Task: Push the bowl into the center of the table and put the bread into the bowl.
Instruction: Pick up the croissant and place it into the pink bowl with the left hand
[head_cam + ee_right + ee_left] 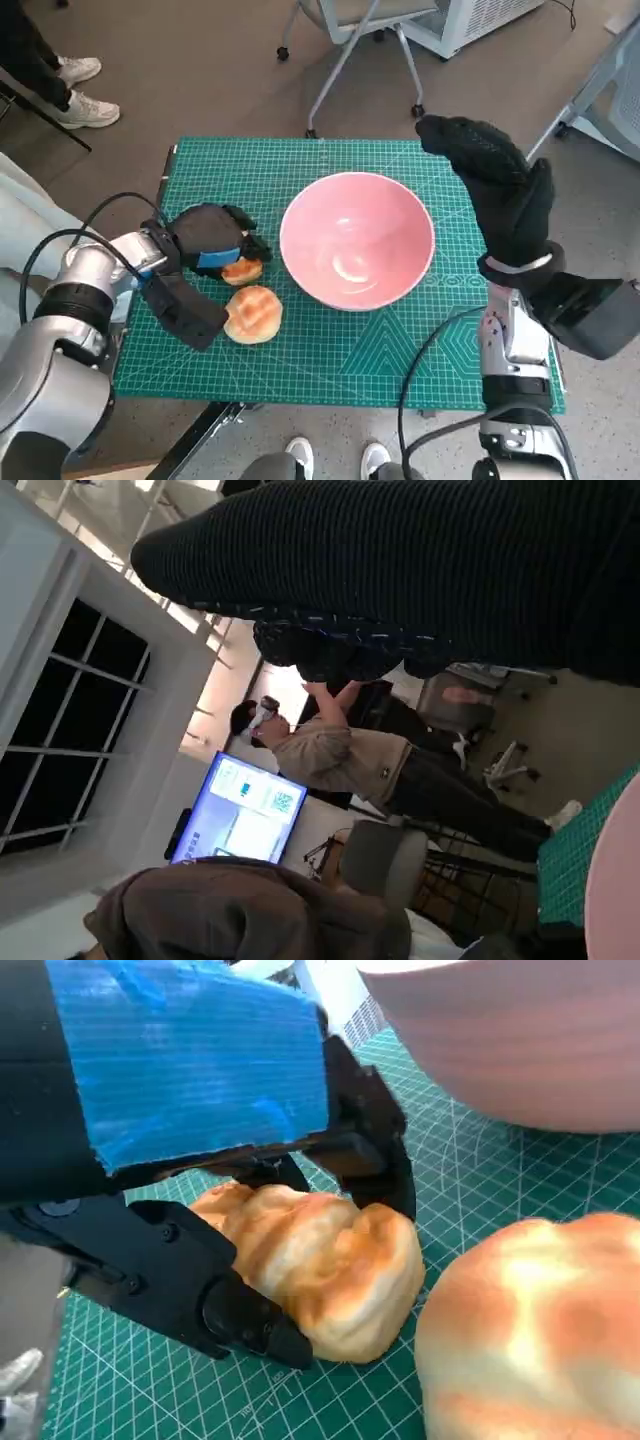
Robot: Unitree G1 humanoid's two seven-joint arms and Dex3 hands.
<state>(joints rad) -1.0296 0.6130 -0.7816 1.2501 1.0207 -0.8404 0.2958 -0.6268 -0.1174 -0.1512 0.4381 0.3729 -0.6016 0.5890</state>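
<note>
On the green cutting mat (330, 350) covering the worktop, pink bowl (357, 240) sits about centre. Left robot hand (212, 240) just left of it, fingers (240, 1315) closed round a small bread roll (325, 1270), which rests on the mat. Second, larger roll (253, 314) lies free, near side of the first, just beside it. Right robot hand (500, 185) raised right of the bowl, fingers extended, holding nothing. Person with headset (330, 750) visible in right wrist view.
</note>
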